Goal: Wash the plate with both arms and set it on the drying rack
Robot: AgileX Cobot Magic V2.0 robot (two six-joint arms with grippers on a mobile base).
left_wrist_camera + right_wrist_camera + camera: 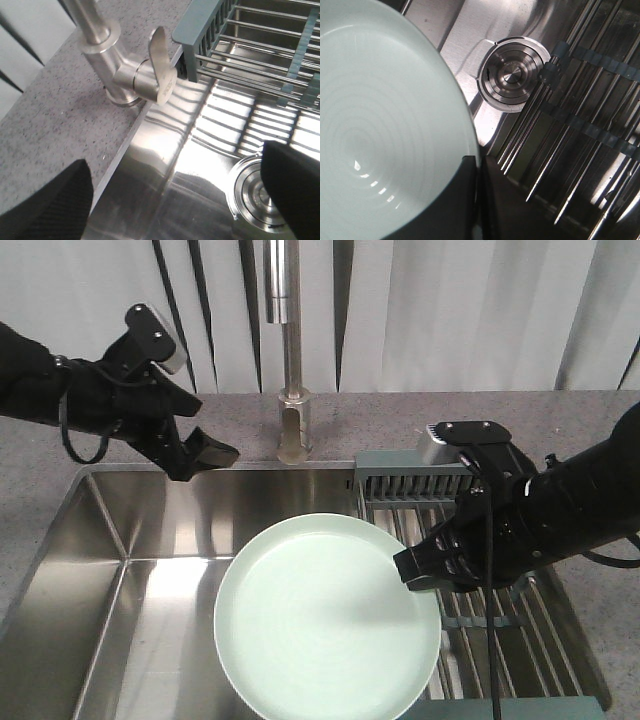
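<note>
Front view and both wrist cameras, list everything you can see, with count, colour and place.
sink: one, steel, set in the countertop
countertop: one, grey speckled, around the sink
drain: one, steel, sink floor
faucet: one, steel, behind the sink, middle
drying rack: one, metal bars with grey-green ends, across the sink's right side
plate: one, pale mint green, over the sink
left pincer: one, black, open, above the sink's back left corner
right pincer: one, black, shut on the plate's right rim

No legible writing here: no label, brand mark, number or sign can be made out on any surface in the three camera views.
</note>
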